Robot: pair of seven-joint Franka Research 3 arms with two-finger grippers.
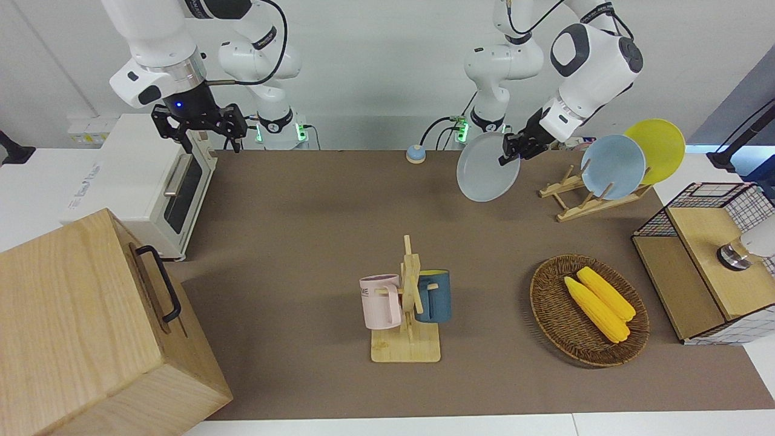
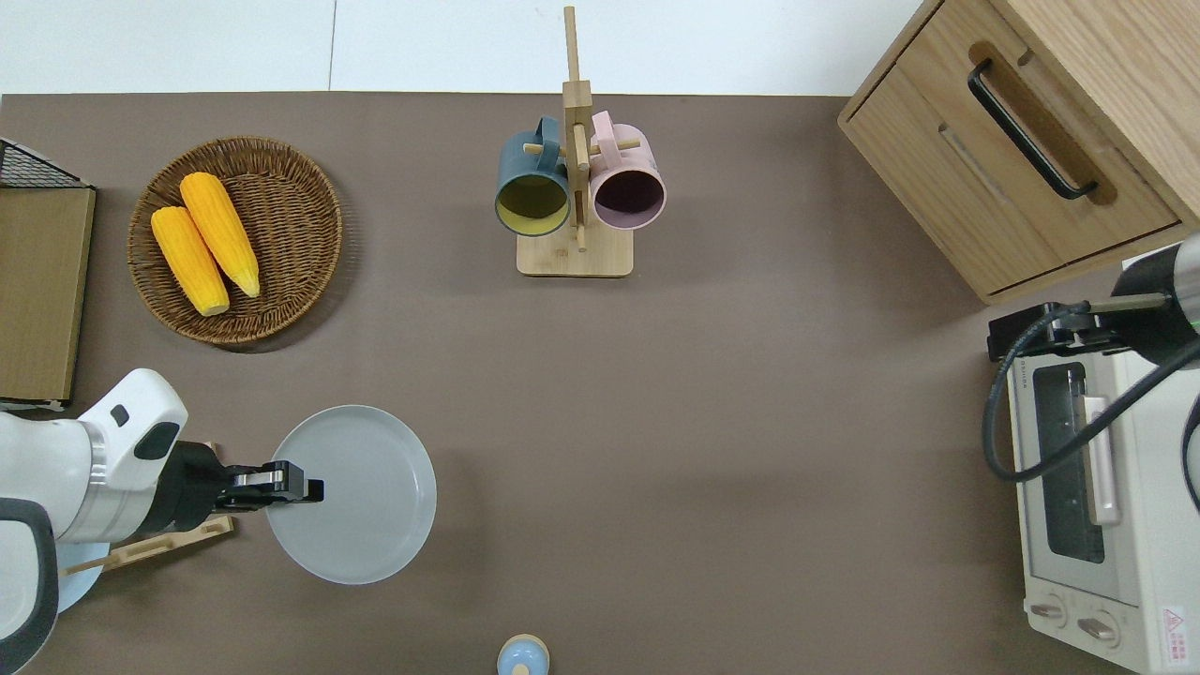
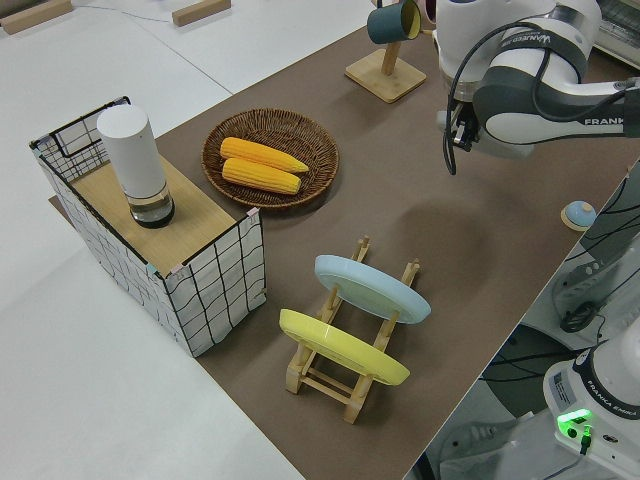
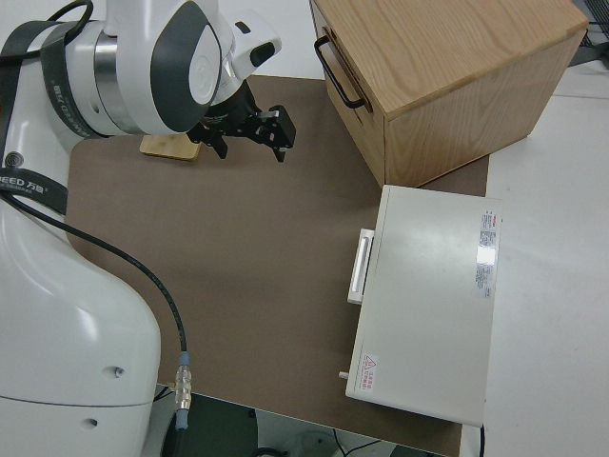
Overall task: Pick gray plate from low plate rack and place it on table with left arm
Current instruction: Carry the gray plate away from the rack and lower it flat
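My left gripper (image 1: 510, 149) is shut on the rim of the gray plate (image 1: 486, 169), which hangs tilted in the air. In the overhead view the gray plate (image 2: 366, 497) is over bare table (image 2: 712, 422), beside the low plate rack (image 2: 155, 546) toward the right arm's end, with the left gripper (image 2: 298, 488) clamped on its rack-side edge. The low plate rack (image 1: 574, 203) still holds a light blue plate (image 1: 613, 166) and a yellow plate (image 1: 657, 148). In the left side view the left arm hides the gray plate. My right gripper (image 1: 203, 125) is parked, open.
A mug stand (image 1: 408, 303) with a pink and a blue mug stands mid-table. A wicker basket (image 1: 548, 315) with two corn cobs lies farther from the robots than the rack. Also here: a wire-sided box (image 1: 705, 266), a wooden cabinet (image 1: 79, 327), a toaster oven (image 1: 151, 181), a small blue knob (image 1: 415, 154).
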